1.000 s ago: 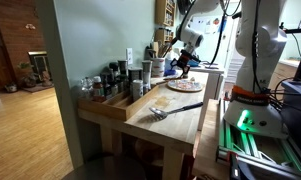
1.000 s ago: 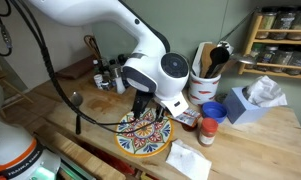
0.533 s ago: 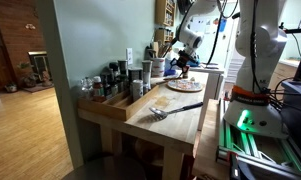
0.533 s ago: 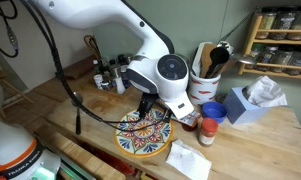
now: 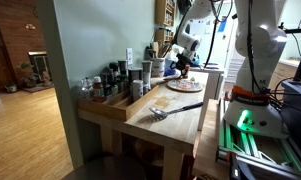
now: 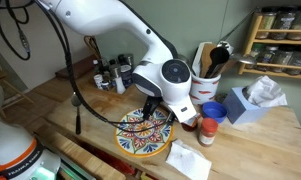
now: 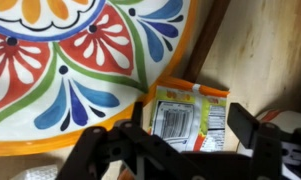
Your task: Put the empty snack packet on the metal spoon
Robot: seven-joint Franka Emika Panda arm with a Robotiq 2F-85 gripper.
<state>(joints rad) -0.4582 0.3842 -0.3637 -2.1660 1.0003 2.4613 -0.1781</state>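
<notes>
Hovering low at the far end of the table (image 5: 186, 128), the gripper (image 7: 188, 130) is spread wide with nothing in its grasp, its two dark fingers (image 7: 140, 128) standing either side of the empty snack packet (image 7: 182, 108). Whether they touch the foil I cannot tell. In the wrist view the packet lies across a wooden spoon, label and barcode up, just beside the rim of the painted plate (image 7: 80, 70), which fills most of that view and crowds the packet on one side. In an exterior view the arm bends down over that same plate (image 6: 140, 135), and the space around it is tight: a red-lidded jar (image 6: 207, 130) sits just beside the gripper (image 6: 182, 115), a blue cup (image 6: 213, 109) is right behind it, and a tissue box (image 6: 252, 102) and a white crock (image 6: 201, 84) full of utensils stand beyond. A white sheet (image 6: 188, 160) lies near the plate's edge. The metal spoon (image 5: 178, 108) rests well apart from all this, toward the other end of the table, dark handle pointing to the table edge on the robot base's side. A row of bottles (image 5: 115, 80) lines the wall side.
</notes>
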